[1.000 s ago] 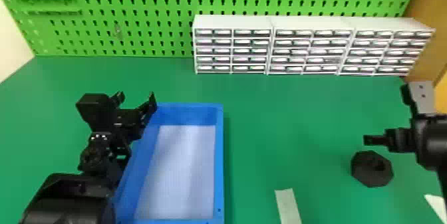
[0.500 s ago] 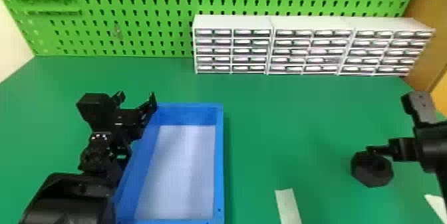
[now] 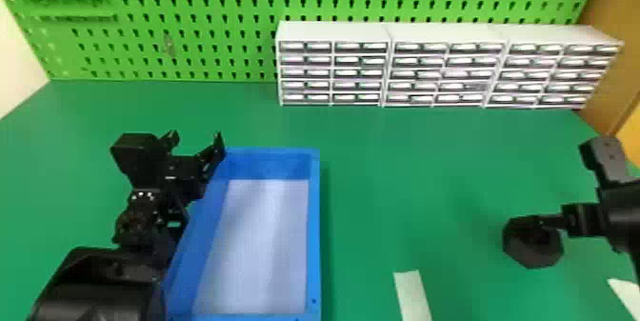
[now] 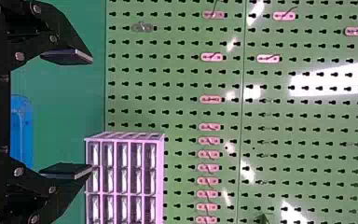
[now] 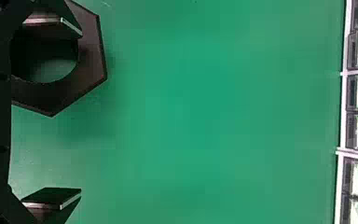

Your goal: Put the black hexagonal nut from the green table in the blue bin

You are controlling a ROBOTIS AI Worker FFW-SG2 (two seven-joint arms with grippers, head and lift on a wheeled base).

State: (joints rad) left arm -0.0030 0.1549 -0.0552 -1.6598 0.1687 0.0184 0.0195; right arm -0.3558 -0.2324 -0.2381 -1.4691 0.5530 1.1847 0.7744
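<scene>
In the head view, my right gripper point(image 3: 555, 222) reaches in from the right edge, a finger over the black hexagonal nut point(image 3: 533, 248) on the green table point(image 3: 409, 163). In the right wrist view, my right gripper point(image 5: 77, 112) stands open; one finger overlaps the hole of the nut point(image 5: 91, 60), the other is outside it, over bare table. My left gripper point(image 3: 197, 141) is parked beside the upper left corner of the blue bin point(image 3: 314, 229). The left wrist view has this gripper point(image 4: 91, 114) open, nothing between its fingers.
White drawer cabinets point(image 3: 333, 32) stand along the back, before the green pegboard point(image 3: 214, 20). A pale strip point(image 3: 412, 296) lies between bin and nut. Another pale piece point(image 3: 624, 294) is near the right edge. The left arm point(image 3: 105, 282) runs along the bin's left side.
The right gripper has shifted toward the near side and slightly right, so that its finger now overlaps the nut in the head view. The left arm, the bin and the nut have kept their places.
</scene>
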